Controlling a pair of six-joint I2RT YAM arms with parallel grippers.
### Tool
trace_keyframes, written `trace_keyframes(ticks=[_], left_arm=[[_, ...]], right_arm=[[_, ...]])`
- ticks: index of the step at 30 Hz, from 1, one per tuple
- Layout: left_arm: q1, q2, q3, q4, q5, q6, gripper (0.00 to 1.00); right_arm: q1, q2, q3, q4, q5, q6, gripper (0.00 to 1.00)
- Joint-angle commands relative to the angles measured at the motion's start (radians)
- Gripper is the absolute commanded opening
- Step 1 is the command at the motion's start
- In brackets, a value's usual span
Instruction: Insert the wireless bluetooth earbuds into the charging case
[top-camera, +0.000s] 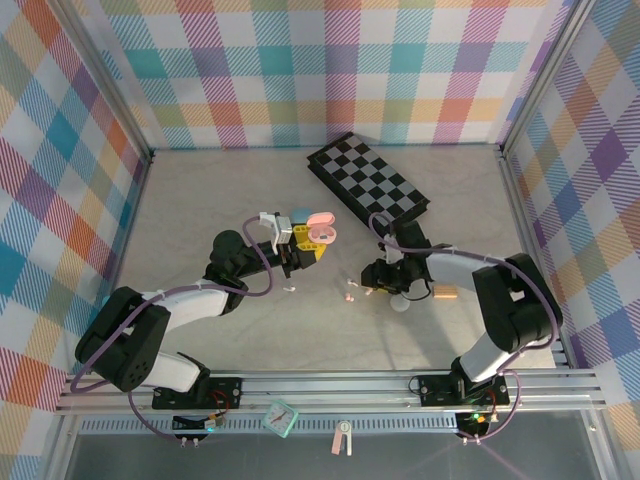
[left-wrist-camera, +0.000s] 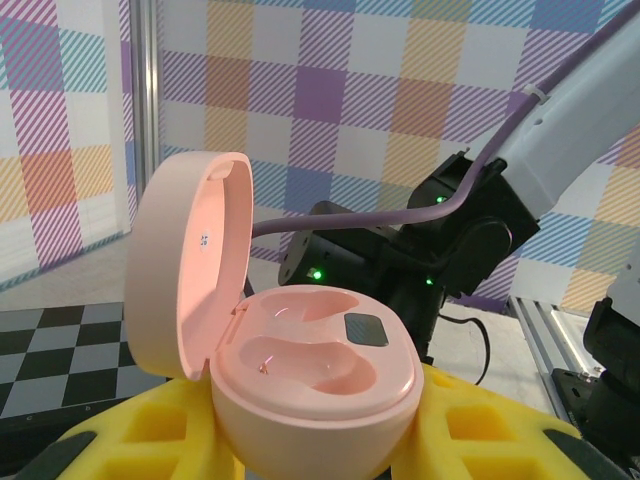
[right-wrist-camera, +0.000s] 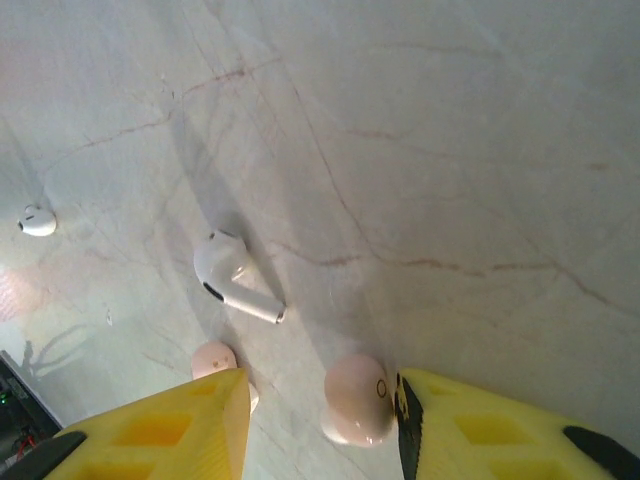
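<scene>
Up above the desk (top-camera: 220, 190), the left claw (top-camera: 305, 247) holds the pink charging case (top-camera: 322, 232) with its lid open. The right claw (top-camera: 383, 283) is low on the desk, well apart from it. A checkered board (top-camera: 368, 180) and an orange block (top-camera: 445, 293) are not in the way.

From the left wrist, the case is pinched tight, and both little holes are empty.

From the right wrist, the claw is half open around a pink earbud (right-wrist-camera: 358, 400), touching it on one side, not squeezing. A second pink earbud (right-wrist-camera: 213, 358) and a white earbud (right-wrist-camera: 235, 280) wait beside. I think most of the job is left.
</scene>
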Motion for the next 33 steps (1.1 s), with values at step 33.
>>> trace_keyframes(ticks=[33], left_arm=[[-0.006,-0.005,0.021,0.066,0.012,0.011,0.22]], right_arm=[[0.030,0.145,0.047,0.006,-0.050,-0.026,0.26]])
